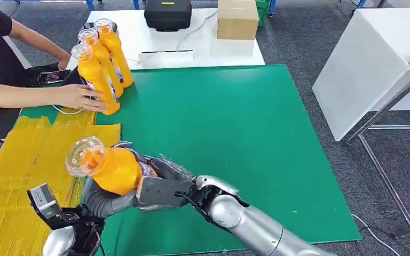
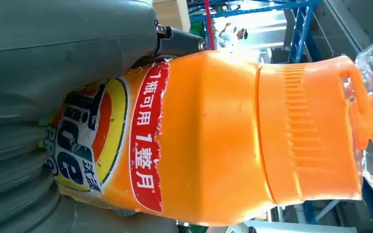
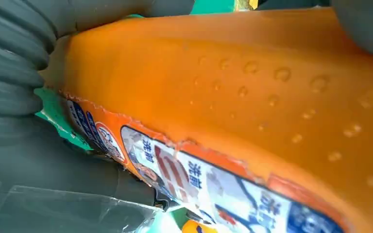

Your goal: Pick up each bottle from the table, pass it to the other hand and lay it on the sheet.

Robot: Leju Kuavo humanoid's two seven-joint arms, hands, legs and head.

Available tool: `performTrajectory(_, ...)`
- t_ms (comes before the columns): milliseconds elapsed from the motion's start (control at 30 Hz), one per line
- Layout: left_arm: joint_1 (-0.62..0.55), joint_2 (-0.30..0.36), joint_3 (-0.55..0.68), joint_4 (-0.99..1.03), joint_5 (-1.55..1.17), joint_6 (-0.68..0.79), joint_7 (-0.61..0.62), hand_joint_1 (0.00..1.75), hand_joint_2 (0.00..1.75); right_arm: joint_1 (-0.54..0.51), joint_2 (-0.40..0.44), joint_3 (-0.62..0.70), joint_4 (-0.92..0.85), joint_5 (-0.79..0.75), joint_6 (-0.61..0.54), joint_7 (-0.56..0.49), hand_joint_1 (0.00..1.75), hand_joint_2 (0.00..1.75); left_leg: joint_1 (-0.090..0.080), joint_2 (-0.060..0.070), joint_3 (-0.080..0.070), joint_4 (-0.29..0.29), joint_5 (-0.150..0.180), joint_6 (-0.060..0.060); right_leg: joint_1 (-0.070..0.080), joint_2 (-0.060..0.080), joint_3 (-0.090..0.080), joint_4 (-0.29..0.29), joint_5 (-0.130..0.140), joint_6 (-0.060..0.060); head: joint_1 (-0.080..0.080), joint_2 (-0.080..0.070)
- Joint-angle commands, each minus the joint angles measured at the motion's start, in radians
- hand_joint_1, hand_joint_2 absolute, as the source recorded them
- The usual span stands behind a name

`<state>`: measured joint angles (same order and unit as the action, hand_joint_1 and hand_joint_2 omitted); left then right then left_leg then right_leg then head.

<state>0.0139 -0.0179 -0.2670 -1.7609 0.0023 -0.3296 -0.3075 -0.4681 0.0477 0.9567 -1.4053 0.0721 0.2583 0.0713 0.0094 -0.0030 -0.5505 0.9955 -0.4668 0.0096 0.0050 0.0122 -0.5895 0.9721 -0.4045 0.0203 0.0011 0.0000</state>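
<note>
A crinkled yellow sheet [image 1: 16,176] lies at nine o'clock, its inner edge meeting the smooth green mat [image 1: 235,149]. At ten o'clock a person's hand [image 1: 77,97] touches the nearest of three glossy orange bottles [image 1: 99,80] standing in a row by the mat's far-left corner. Low at seven o'clock, a fourth orange bottle [image 1: 112,168], clear ribbed cap toward the camera, hangs tilted above the sheet's edge, with both the left hand [image 1: 104,200] and the right hand [image 1: 163,184] clamped around its labelled, dimpled body. From twelve to four o'clock the mat lies flat and open to its straight right edge.
</note>
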Motion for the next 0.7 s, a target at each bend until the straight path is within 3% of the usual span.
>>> performTrajectory(33, -0.051, -0.002, -0.062, 0.058, -0.007, -0.012, 0.005, 1.75, 1.75, -0.033, -0.009, 0.089, 0.062, 0.043, -0.021, 0.009, 1.75, 1.75, -0.001, -0.002, 0.003, -0.001, 0.0, 0.0, -0.001, -0.003, 0.003, -0.001, -0.001, 0.001, 0.0, 0.0)
performTrajectory(67, -0.047, -0.003, -0.054, 0.058, -0.014, -0.005, 0.005, 1.75, 1.75, -0.022, -0.019, 0.074, 0.044, 0.077, -0.055, 0.006, 0.66, 1.75, 0.0, -0.002, 0.003, -0.001, 0.0, 0.0, 0.0, -0.003, 0.003, -0.001, -0.001, 0.0, 0.0, 0.0)
performTrajectory(100, -0.043, -0.001, -0.049, 0.058, -0.021, 0.001, 0.005, 1.75, 1.75, -0.018, -0.027, 0.065, 0.036, 0.089, -0.065, 0.005, 0.33, 1.75, 0.0, -0.001, 0.002, -0.001, 0.0, 0.0, 0.0, -0.002, 0.002, -0.001, -0.001, 0.0, 0.0, 0.0)
performTrajectory(633, -0.041, 0.001, -0.045, 0.057, -0.021, -0.001, 0.006, 1.75, 1.75, -0.013, -0.034, 0.058, 0.021, 0.089, -0.065, 0.006, 0.33, 1.75, 0.0, -0.002, 0.003, -0.001, 0.0, 0.0, 0.0, -0.003, 0.003, -0.001, -0.001, 0.001, 0.0, 0.0)
performTrajectory(667, -0.041, 0.0, -0.045, 0.056, -0.025, 0.001, 0.005, 1.75, 1.75, -0.008, -0.031, 0.054, 0.016, 0.091, -0.067, 0.006, 0.0, 1.75, 0.0, -0.002, 0.003, -0.001, 0.0, 0.0, 0.0, -0.003, 0.003, -0.001, -0.001, 0.001, 0.0, 0.0)
performTrajectory(700, -0.038, -0.001, -0.035, 0.054, -0.062, 0.031, 0.003, 1.75, 1.75, 0.009, -0.035, 0.03, -0.002, 0.131, -0.112, 0.008, 0.0, 1.75, 0.0, -0.001, 0.002, -0.001, 0.0, 0.0, 0.0, -0.002, 0.001, -0.001, -0.001, 0.0, 0.0, 0.0)
